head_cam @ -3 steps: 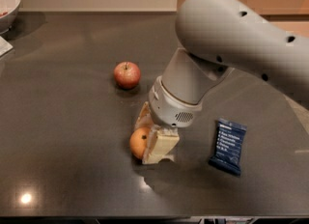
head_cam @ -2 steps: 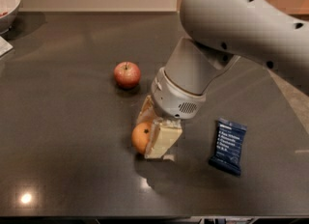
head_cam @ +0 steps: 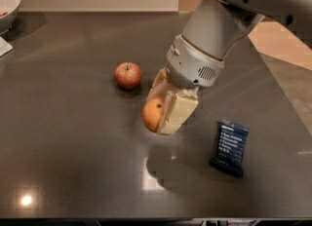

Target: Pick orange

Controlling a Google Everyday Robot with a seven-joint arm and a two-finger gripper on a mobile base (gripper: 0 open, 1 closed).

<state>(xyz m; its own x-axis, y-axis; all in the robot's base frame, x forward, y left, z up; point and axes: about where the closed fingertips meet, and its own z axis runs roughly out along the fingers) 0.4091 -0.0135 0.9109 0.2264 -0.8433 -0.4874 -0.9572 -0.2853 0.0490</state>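
Light: dim, warm, overhead
Glare: spots on the glossy counter (head_cam: pixel 73 142), lower left
Shadow: soft, under the gripper (head_cam: pixel 163 121) clasping the orange (head_cam: pixel 152 114) mid-counter

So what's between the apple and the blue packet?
In the camera view, the gripper, shut on the orange, sits between the apple and the blue packet.

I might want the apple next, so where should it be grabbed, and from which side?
Across the apple at its widest middle, from straight above: it is round and sits upright, stem up. The gripper, just right of it, is shut on the orange.
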